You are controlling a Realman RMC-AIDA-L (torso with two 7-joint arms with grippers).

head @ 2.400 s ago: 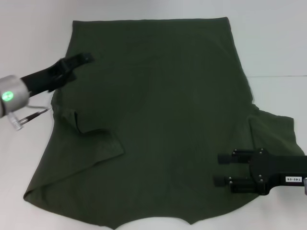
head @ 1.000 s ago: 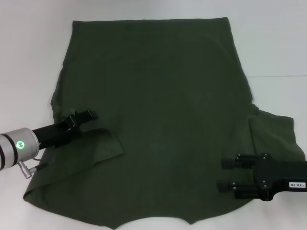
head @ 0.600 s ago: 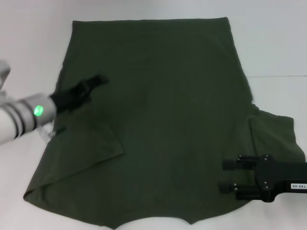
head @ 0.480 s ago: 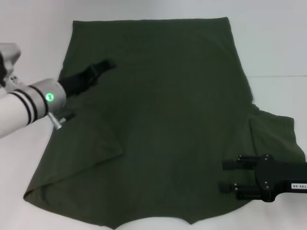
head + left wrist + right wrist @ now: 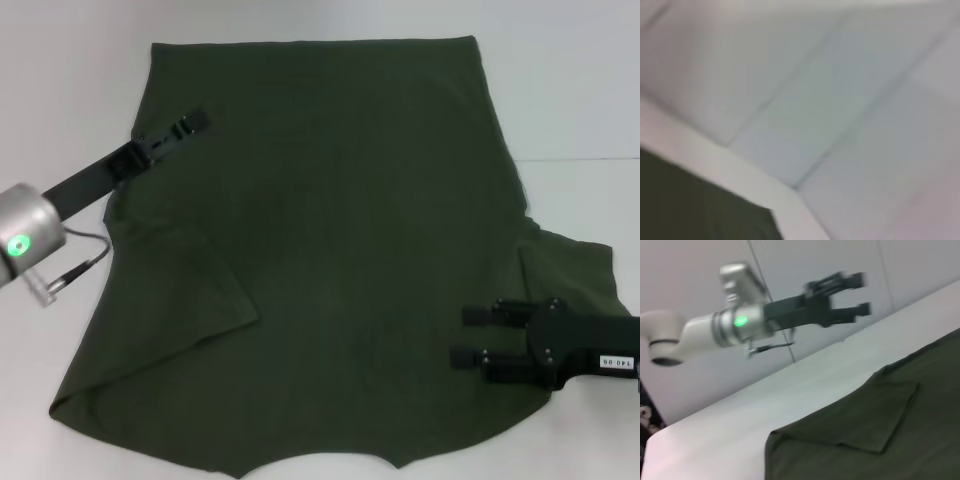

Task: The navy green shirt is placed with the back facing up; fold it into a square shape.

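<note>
The navy green shirt (image 5: 330,250) is a plain dark olive, with no pattern showing. The counter (image 5: 580,90) under it is white. Both grippers are black; the left gripper (image 5: 185,124) sits on a silver wrist with a green light, and the right gripper (image 5: 480,335) carries a small white label.

1 navy green shirt (image 5: 340,250) on 1 white table (image 5: 570,90), and 2 grippers: 1 left gripper (image 5: 195,120), 1 right gripper (image 5: 470,335)

The left gripper (image 5: 190,120) was slim and black on a silver cylindrical wrist with a glowing green light and a thin looping cable. The right gripper (image 5: 478,335) was blocky and black, with small screws and a white label.
</note>
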